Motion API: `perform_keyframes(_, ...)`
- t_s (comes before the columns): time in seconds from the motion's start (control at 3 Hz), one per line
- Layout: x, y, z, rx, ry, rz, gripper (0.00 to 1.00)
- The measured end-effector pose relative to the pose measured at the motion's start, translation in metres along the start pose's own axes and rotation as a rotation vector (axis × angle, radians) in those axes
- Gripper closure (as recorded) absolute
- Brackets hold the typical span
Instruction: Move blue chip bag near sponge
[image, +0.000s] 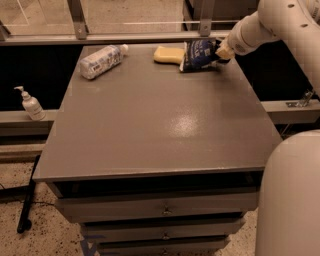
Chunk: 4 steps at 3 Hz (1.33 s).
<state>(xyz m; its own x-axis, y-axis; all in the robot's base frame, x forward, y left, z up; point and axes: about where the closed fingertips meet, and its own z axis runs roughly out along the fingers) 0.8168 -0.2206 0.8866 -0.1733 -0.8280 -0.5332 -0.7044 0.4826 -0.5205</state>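
Note:
The blue chip bag (198, 55) stands on the far right part of the grey table (155, 115), its left edge touching the yellow sponge (167, 54). My gripper (221, 52) comes in from the upper right and is opening at the bag's right edge. The sponge lies flat just left of the bag, partly hidden behind it.
A clear plastic water bottle (101, 61) lies on its side at the far left of the table. A white pump bottle (31, 104) stands on a ledge left of the table. A rail (125, 36) runs behind the table. My white arm (280, 22) reaches over the right side.

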Motion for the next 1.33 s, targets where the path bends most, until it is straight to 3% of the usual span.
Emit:
perform_keyframes(1.0, 0.004, 0.007, -0.008, -0.036, -0.01, 0.028, 0.12)
perform_keyframes(1.33, 0.004, 0.011, -0.018, -0.054, -0.032, 0.044, 0.0)
